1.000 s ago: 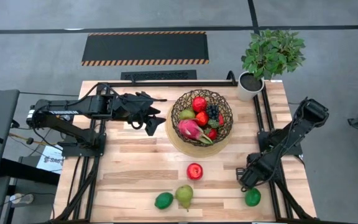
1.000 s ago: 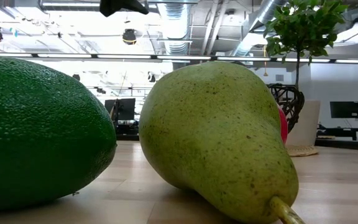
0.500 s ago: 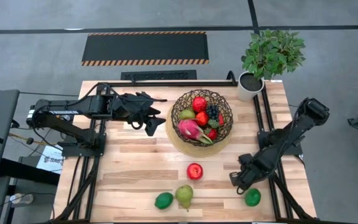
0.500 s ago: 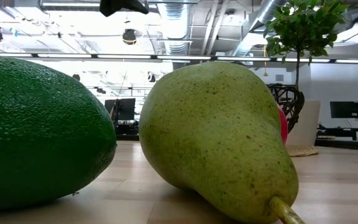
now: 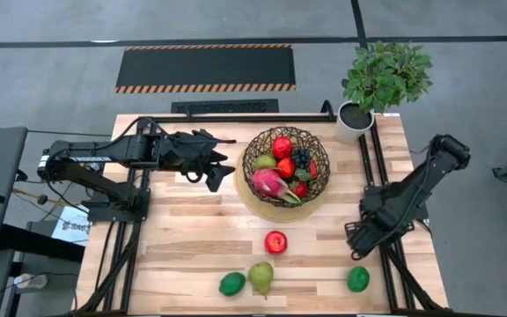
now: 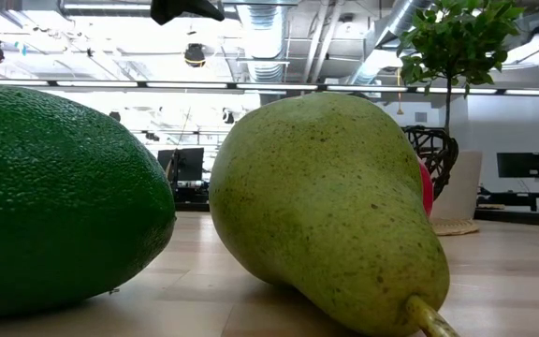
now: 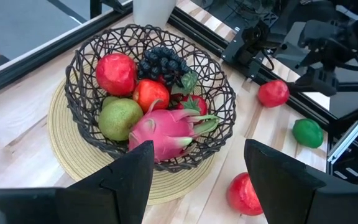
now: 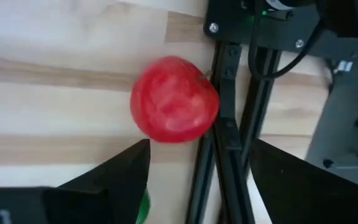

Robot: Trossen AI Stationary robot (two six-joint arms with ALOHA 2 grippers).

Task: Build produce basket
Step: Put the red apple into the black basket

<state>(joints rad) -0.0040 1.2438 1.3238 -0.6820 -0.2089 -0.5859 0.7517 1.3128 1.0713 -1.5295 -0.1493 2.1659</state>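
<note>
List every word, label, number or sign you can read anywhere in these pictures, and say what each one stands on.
No text can be read with certainty.
White sheet beside the left arm's base: dark printing, too small to read.
Black floor mat: only yellow-and-black hazard stripes, no words.
Monitor in the room behind: too small to read.
Basket, fruit and plant pot: no labels visible.

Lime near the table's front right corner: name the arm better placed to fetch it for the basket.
Right. The right tool, open, hangs just beside the lime; the left tool waits by the basket, much farther across the table.
</note>
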